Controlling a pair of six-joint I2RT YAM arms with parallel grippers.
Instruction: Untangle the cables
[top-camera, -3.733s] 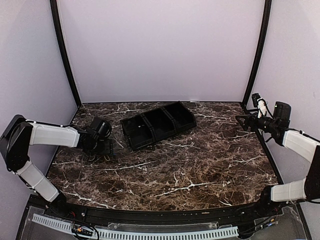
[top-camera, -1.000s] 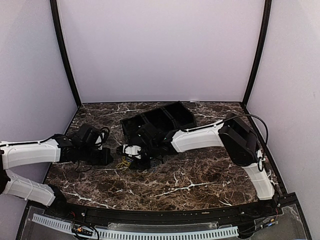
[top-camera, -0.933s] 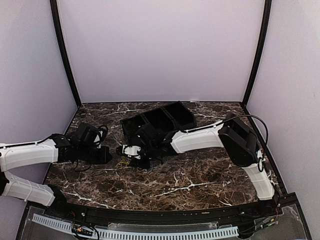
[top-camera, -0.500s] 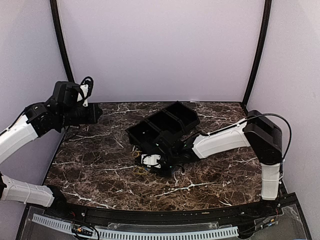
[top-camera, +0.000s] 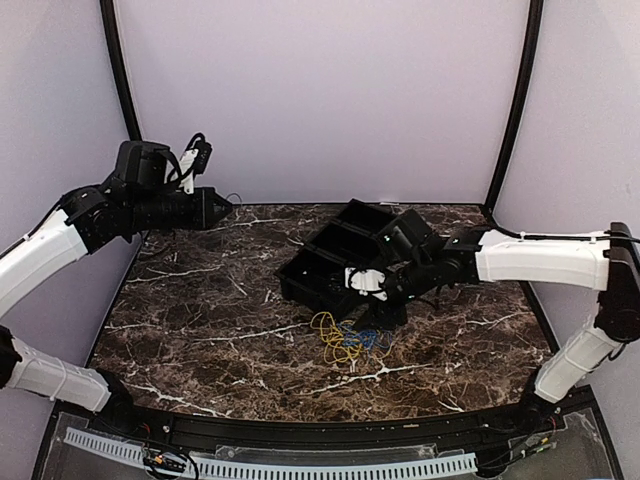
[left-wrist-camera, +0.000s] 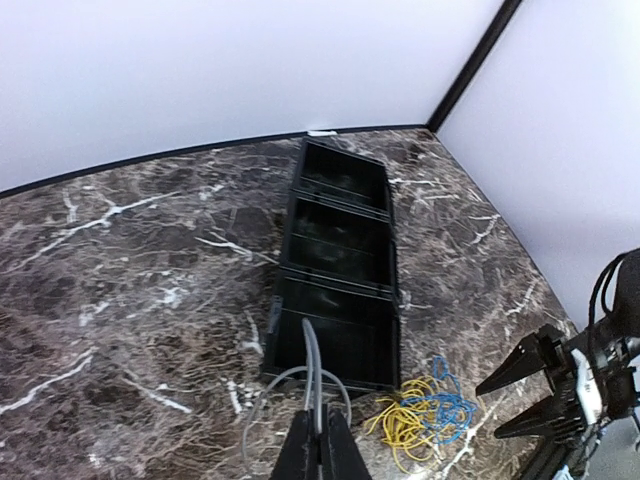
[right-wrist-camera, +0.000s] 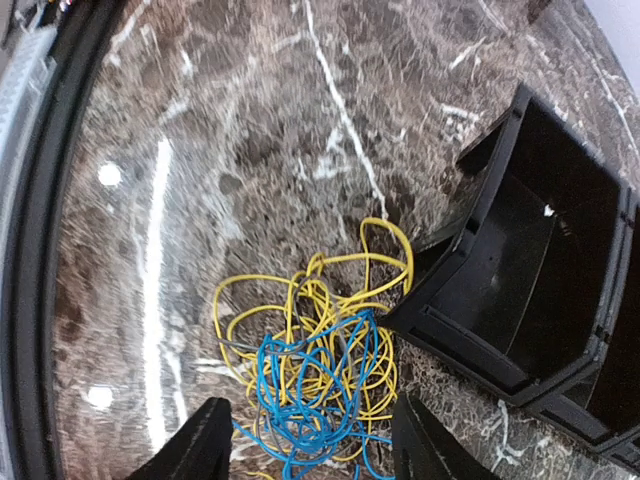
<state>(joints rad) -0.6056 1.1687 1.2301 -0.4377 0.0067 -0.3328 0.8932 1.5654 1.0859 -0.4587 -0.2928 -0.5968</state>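
yellow and blue cables (top-camera: 345, 338) heaped mid desk, right against the black tray's (top-camera: 303, 272) near end. right jaws apart just over them. left jaws pinched on a thin grey wire (left-wrist-camera: 308, 352) above the far left corner.

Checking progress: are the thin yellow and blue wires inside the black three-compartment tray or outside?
Outside: the tangled wires lie on the marble table beside one end of the tray.
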